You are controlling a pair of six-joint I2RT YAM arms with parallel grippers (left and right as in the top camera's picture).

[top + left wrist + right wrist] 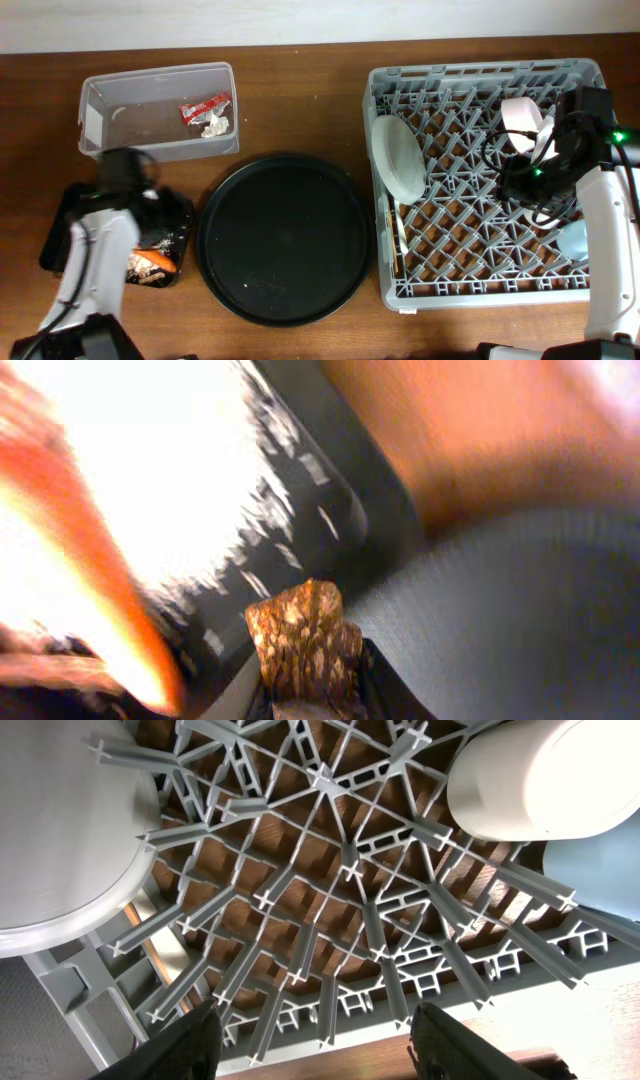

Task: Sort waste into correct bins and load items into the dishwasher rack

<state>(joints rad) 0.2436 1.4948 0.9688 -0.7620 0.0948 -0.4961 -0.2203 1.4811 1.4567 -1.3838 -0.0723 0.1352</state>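
Brown scrap (300, 632), unseen overhead, sits pinched in the left gripper (315, 695); right gripper (318, 1022) gapes empty.

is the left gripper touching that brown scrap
Touching. The left wrist view shows the brown scrap clamped in the left gripper, pressed against it on both sides.

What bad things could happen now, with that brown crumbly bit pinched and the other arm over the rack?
1. The brown scrap looks crumbly and sticks up out of the left tool. Pieces might break off and land outside the black bin.
2. The right tool hangs open over the rack, between the plate and the white cup. Moving sideways could knock either one.
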